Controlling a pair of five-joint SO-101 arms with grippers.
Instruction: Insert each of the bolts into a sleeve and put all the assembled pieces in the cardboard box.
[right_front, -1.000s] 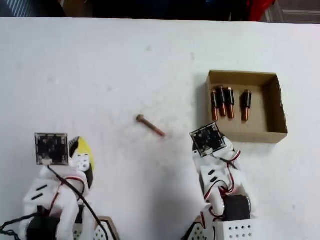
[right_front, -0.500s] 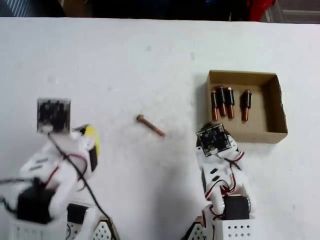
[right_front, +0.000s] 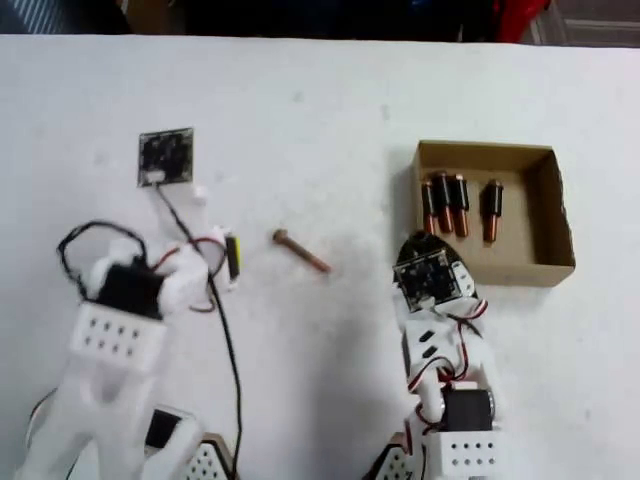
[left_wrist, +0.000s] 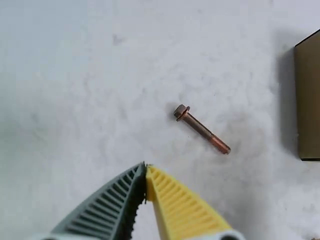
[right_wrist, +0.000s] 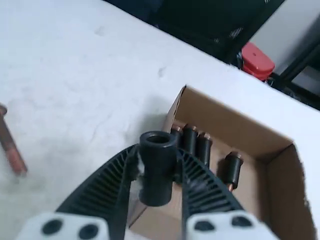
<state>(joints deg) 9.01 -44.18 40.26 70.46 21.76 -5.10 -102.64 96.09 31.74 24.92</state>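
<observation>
A white, faintly mottled table (right_front: 300, 100) stretches away from the fingers (right_wrist: 110, 180) of the right gripper (right_wrist: 156, 150) — past its far edge, well beyond those fingers, the room is dark, with a red object (right_wrist: 257, 59) and a pale surface (right_wrist: 295, 30) farther off

Text and numbers: none can be read.
Labels, brands and signs: none can be read.
</observation>
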